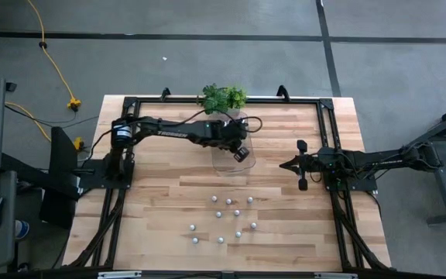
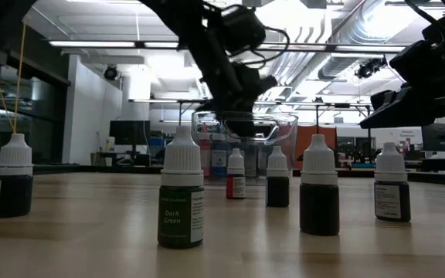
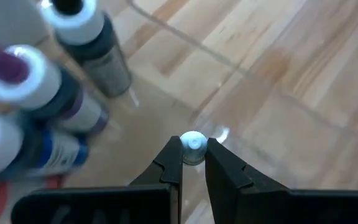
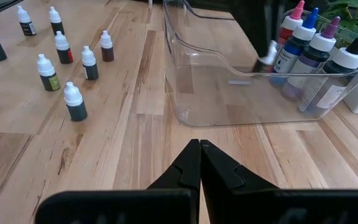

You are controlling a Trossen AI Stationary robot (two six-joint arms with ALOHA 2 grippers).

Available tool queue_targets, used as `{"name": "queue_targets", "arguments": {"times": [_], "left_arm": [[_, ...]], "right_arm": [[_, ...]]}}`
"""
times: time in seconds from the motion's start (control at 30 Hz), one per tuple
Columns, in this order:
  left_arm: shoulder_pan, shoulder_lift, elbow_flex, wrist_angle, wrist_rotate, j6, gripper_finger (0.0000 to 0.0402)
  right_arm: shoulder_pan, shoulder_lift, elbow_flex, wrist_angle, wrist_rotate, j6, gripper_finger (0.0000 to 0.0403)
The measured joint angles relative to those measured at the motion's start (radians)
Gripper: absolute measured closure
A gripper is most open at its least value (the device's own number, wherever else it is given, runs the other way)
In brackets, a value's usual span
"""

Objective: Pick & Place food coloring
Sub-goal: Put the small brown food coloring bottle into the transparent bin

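The left pincer point(image 3: 193, 163) holds one small food coloring bottle point(image 3: 193, 148) by its white cap, with the fingers narrow around it. It hangs over the clear plastic tray point(image 4: 194, 93) near the 12 o'clock edge of the worktop point(image 1: 285, 232). I judge that it grips the cap from above because this keeps the bottle upright for setting it down.

Four bigger bottles point(image 4: 316, 46) with pink, blue, purple and black tops already stand together in one end of the tray, so the free floor of the tray stays open for the small ones.

About a dozen small bottles point(image 1: 227, 218) wait upright on the worktop toward 6 o'clock from the tray, apart from each other, which probably gives the fingers room around each cap.

The right pincer point(image 4: 199, 163) is closed with nothing in it. It waits at 3 o'clock and points at the tray. The green plant point(image 1: 223, 98) stands just behind the tray.
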Motion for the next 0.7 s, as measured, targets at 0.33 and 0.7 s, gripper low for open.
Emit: {"name": "queue_targets", "arguments": {"times": [0.33, 0.7], "left_arm": [[0.013, 0.069, 0.002, 0.016, -0.039, -0.06, 0.0369], [0.012, 0.1, 0.004, 0.058, -0.091, -0.059, 0.0369]], "right_arm": [[0.0, 0.0, 0.0, 0.001, 0.0, 0.0, 0.0402], [0.0, 0.0, 0.0, 0.001, 0.0, 0.0, 0.0402]]}}
